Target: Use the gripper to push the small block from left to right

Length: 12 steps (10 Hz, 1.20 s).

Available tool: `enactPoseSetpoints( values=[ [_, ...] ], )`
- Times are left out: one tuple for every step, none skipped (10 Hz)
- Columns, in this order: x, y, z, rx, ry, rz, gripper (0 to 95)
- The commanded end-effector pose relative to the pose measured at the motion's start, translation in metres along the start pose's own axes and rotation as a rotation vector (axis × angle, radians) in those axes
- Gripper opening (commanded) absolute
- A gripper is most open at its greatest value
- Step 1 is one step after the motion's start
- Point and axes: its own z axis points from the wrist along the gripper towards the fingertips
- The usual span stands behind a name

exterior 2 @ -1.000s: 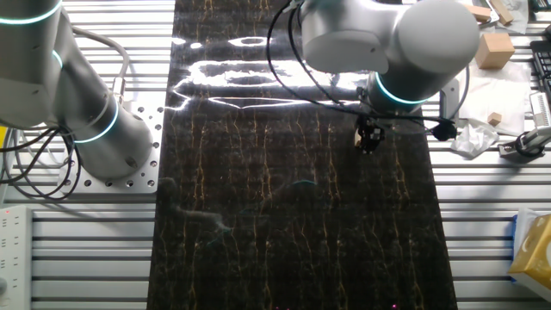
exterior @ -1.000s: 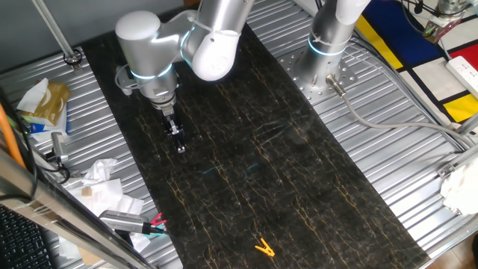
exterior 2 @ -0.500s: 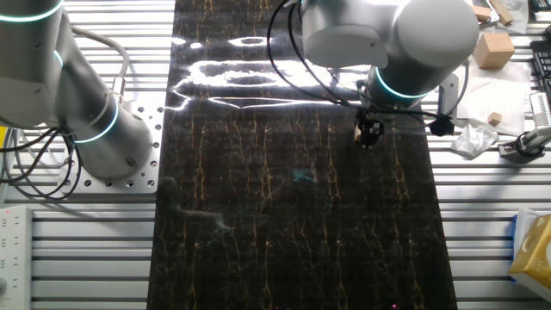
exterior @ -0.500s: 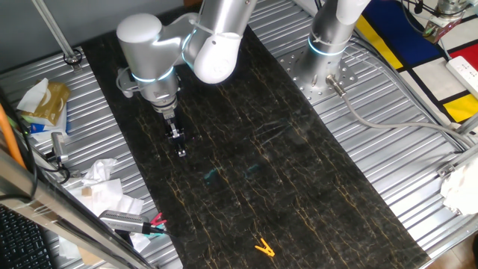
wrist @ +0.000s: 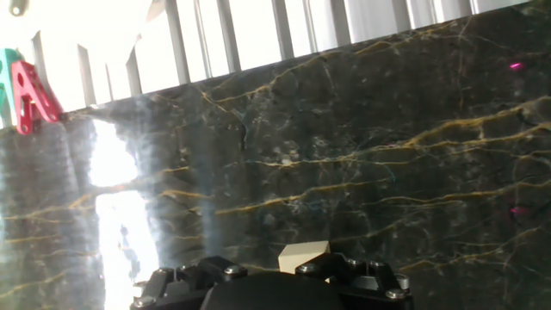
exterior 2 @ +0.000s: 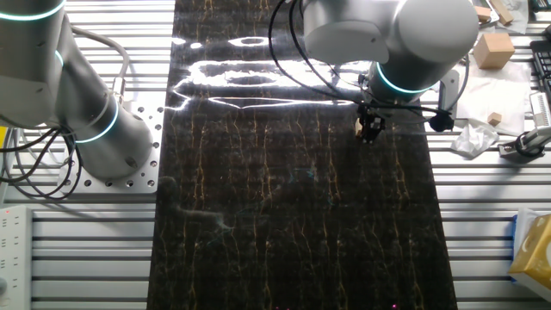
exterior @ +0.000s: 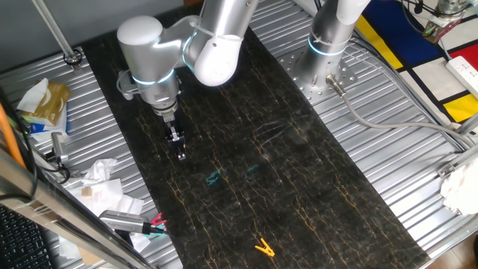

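The gripper (exterior: pixel 180 152) hangs from the silver arm with the teal ring, its narrow black fingers together and its tip down at the dark marbled mat (exterior: pixel 299 187) near the mat's left edge. In the other fixed view the gripper (exterior 2: pixel 371 131) stands near the mat's right edge, with the small block (exterior 2: pixel 358 127) as a tan speck touching its side. In the hand view the small block (wrist: pixel 301 256) is a pale tan cube right against the black gripper (wrist: pixel 271 275) at the bottom edge. The block is hidden behind the gripper in the first fixed view.
A yellow-orange clip (exterior: pixel 263 247) lies at the mat's near end. Crumpled paper (exterior: pixel 101 179) and red and teal clips (exterior: pixel 153 222) lie on the ribbed metal beside the mat. A second arm's base (exterior: pixel 321 71) stands opposite. Wooden blocks (exterior 2: pixel 494 50) sit off the mat.
The gripper has moved a short way along the mat with the block at its tip. The fingers stay together.
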Motion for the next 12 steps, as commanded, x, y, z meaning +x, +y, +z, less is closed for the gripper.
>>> enactPoseSetpoints(
  values=[
    [-0.001,0.003,-0.001,-0.007,0.001,0.007,76.0],
    [-0.001,0.004,-0.001,-0.008,0.001,0.009,76.0],
    [-0.002,0.006,-0.001,-0.01,0.001,0.013,76.0],
    [-0.002,0.007,-0.001,-0.012,0.001,0.015,76.0],
    [-0.002,0.008,-0.002,-0.014,0.002,0.017,76.0],
    [-0.002,0.009,-0.002,-0.014,0.001,0.018,76.0],
    [-0.003,0.011,-0.002,-0.016,0.001,0.021,76.0],
    [-0.003,0.013,-0.003,-0.018,0.002,0.025,76.0],
    [-0.003,0.014,-0.004,-0.018,0.002,0.028,76.0],
    [-0.004,0.016,-0.004,-0.019,0.002,0.032,76.0],
    [-0.005,0.017,-0.005,-0.02,0.002,0.035,76.0],
    [-0.005,0.018,-0.005,-0.021,0.001,0.037,76.0]
  ],
)
